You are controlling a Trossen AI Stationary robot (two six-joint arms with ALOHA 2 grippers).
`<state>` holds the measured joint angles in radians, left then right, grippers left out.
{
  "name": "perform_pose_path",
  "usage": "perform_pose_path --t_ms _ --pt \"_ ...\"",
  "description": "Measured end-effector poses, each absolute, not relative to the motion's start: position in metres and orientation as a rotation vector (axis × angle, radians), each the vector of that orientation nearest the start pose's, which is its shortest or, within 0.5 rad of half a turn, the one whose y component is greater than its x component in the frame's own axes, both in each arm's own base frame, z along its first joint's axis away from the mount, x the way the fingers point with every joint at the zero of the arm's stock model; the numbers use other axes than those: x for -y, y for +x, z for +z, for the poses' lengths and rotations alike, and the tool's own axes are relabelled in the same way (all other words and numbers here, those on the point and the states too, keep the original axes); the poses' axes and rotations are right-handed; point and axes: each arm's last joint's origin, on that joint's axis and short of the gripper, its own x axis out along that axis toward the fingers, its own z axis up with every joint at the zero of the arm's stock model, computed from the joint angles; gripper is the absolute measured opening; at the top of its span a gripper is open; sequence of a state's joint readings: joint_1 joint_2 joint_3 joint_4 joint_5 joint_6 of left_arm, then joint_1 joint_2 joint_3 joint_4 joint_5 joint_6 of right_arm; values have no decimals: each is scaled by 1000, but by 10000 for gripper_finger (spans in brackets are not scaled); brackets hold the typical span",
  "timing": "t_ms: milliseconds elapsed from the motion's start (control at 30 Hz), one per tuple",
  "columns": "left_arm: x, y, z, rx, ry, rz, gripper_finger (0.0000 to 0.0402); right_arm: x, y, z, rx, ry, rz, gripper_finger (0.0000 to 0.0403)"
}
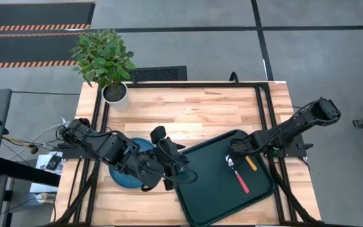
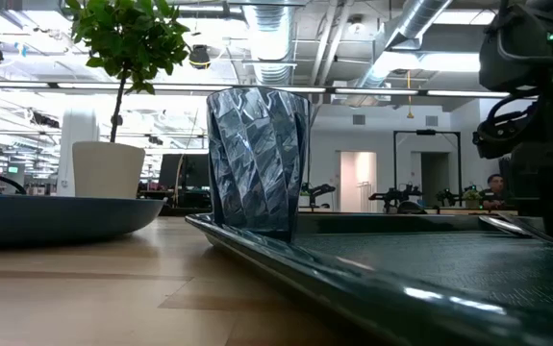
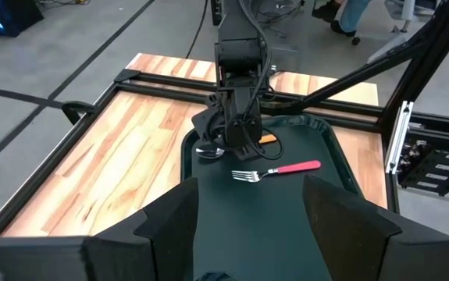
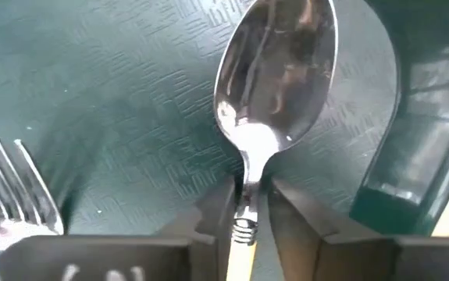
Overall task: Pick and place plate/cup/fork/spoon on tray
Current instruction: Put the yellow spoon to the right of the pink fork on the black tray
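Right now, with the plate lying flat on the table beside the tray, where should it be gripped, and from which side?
Grip the plate by its raised rim, one of the jaws inside and one outside, because it lies flat and looks too wide to span. Probably come from above, at the edge facing away from the tray, which the left arm leaves uncovered.

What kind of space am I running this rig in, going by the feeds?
Probably a robotics lab or industrial workshop: exposed ceiling ducts, hazard-striped floor mats, and a framed wooden table. Another robot arm rig seems to stand in the background.
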<state>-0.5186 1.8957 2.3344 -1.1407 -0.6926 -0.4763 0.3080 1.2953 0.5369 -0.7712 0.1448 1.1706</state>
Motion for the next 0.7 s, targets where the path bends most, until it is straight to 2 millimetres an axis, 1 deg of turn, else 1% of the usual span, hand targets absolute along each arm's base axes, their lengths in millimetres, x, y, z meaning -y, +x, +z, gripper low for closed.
perform_pose_path --t_ms 233,333,500,600,700 --pt "167 330 454 -519 -62 296 220 -48 164 137 -1342 613 -725 60" --pt "167 330 454 -519 -62 296 220 -49 165 140 -1359 623 -717 53" --pt "167 330 454 -518 -62 297 220 -53 172 154 -1353 620 -713 49" --pt "167 330 454 -518 -65 298 220 -60 172 162 -1353 622 -730 49" --pt "167 330 454 -517 -75 300 220 -73 169 167 -1332 668 -761 49"
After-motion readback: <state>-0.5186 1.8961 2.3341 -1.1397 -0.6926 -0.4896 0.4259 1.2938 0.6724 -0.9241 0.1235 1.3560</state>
